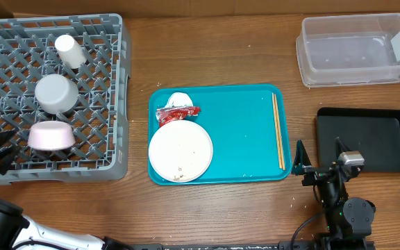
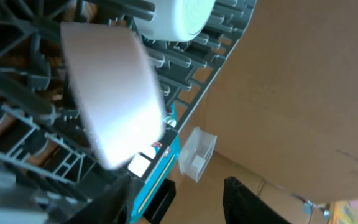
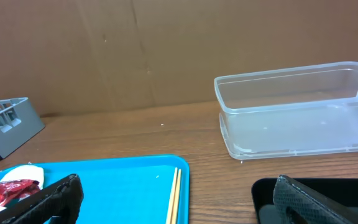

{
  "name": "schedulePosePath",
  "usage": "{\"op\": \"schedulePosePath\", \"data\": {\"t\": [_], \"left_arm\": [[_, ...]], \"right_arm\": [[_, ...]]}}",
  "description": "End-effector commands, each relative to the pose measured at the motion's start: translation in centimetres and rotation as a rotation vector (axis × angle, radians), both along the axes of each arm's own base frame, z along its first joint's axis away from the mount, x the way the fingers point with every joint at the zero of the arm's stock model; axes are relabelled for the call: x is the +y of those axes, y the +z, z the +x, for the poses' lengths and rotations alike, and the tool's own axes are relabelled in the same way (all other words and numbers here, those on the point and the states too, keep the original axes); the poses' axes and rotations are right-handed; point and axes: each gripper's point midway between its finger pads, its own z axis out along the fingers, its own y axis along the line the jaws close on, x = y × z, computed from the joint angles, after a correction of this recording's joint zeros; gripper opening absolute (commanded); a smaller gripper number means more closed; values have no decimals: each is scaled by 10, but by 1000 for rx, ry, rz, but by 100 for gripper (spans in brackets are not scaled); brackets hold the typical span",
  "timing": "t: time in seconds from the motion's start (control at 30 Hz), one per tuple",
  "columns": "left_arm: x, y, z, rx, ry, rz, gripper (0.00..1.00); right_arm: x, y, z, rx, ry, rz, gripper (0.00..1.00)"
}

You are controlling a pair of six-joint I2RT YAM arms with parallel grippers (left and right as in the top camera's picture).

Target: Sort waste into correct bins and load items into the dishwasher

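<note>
The plate (image 1: 180,151) looks hard and slippery, so grab its rim; the left end effector (image 2: 197,194) is partly open and closing, the right end effector (image 3: 179,200) is open, and both are empty.

It looked like a robotics lab's test bench rather than a real kitchen: a bare wooden desk (image 1: 221,208) backed by plain brown cardboard (image 3: 135,50), a robot arm (image 1: 349,212) at its front edge, and kitchen props laid out on it: a grey rack (image 1: 122,90), a teal tray (image 1: 242,125), a clear tub (image 1: 350,75) and a black tray (image 1: 367,142).
</note>
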Motion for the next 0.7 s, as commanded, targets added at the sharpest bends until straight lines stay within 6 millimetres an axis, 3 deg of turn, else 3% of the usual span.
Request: {"op": "schedulePosePath", "data": {"t": [0.0,0.03,0.43,0.5,0.53,0.6,0.67], "left_arm": [[4,10,2,16,-23,51,19],[0,12,3,20,-38,69,5],[-69,43,44,6,-292,290,4],[-60,36,43,139,-286,411,4],[-47,27,40,258,-252,498,4],[-21,13,23,531,-139,635,4],[-8,6,8,743,-39,723,4]], "right_arm": [[-1,-2,0,-3,-3,4,100],[-1,-2,0,-3,-3,4,100],[-1,-2,0,-3,-3,4,100],[-1,-2,0,-3,-3,4,100],[-1,-2,0,-3,-3,4,100],[-1,-2,0,-3,-3,4,100],[-1,-2,0,-3,-3,4,100]]}}
